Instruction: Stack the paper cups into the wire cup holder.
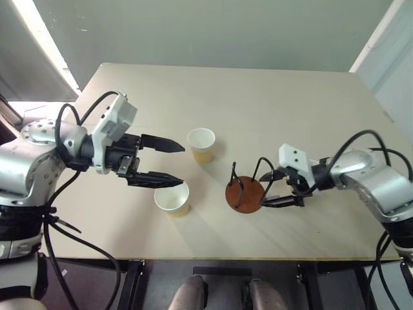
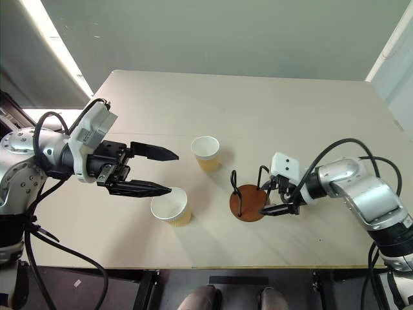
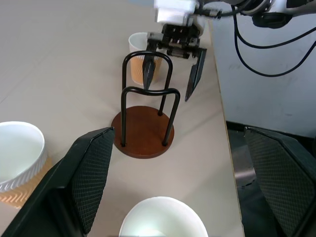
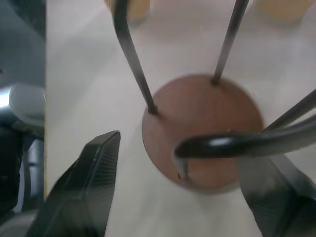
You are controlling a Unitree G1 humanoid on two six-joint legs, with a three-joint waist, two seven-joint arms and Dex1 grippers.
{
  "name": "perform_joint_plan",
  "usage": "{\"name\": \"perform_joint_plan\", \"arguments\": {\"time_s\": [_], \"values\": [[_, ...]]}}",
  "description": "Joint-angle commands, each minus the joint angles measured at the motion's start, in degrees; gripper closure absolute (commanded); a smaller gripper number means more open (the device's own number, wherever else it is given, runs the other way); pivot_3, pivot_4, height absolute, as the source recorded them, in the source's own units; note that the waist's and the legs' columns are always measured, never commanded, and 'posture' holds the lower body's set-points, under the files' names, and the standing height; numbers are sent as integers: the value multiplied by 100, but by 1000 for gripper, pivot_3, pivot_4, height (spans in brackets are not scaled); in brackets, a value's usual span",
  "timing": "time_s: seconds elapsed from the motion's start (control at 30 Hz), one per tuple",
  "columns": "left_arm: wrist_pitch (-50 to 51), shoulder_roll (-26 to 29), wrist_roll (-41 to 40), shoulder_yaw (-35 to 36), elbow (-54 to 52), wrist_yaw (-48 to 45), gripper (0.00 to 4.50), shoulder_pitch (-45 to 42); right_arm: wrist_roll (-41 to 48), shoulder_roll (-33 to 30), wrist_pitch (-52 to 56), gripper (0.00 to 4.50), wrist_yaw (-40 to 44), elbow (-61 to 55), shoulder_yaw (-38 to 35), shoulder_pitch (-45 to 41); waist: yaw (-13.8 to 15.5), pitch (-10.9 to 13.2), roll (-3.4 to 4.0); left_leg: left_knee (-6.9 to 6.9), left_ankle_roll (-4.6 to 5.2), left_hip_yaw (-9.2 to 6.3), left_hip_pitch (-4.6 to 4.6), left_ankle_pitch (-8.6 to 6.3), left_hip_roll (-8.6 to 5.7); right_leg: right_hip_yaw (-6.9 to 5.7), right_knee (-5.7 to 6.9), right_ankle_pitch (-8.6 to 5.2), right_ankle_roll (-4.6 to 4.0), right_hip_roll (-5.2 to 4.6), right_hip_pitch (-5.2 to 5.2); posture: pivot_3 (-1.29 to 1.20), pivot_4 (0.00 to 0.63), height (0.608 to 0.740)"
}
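the wire cup holder (image 1: 244, 191) stands upright near the table's (image 1: 271, 97) front edge: round reddish-brown disc, two thin black loops rising. right gripper (image 1: 279, 188) sits spread at its right side, gripping nothing. two ribbed tan paper cups (image 1: 201, 144) (image 1: 172, 197) stand mouth-up to its left. left gripper (image 1: 169, 162) hangs wide open, empty, over the nearer cup. far tabletop lies bare.

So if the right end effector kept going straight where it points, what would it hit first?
Most likely the wire cup holder: the right end effector, fingers apart, already sits beside its nearest wire loop, though depth is hard to judge.
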Motion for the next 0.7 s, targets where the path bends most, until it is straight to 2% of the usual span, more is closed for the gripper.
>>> {"name": "perform_joint_plan", "arguments": {"time_s": [0.03,0.3,0.5,0.7], "values": [[-114,-31,14,45,-77,8,0,-132,303,-411,181,1127,136,-466,-554,-85,4,0,0,0,0,0,-1,0,0,0,0,0,0,0,0,0,150,740],[-148,-138,-4,62,-175,32,0,-90,132,-1239,-132,1127,391,-388,-813,-252,0,0,0,-2,0,0,1,0,1,1,0,0,0,0,0,0,150,740],[-192,-159,-2,80,-222,31,0,-60,-566,-1612,-877,1127,503,69,-482,-30,5,0,0,-2,0,-1,0,0,0,0,1,0,0,-1,0,0,150,740],[-269,-95,-87,227,-341,-55,0,38,-1207,-1623,-1457,1127,640,422,-103,117,0,0,0,-2,1,0,0,-1,1,1,3,0,0,-1,-1,0,150,740]]}}
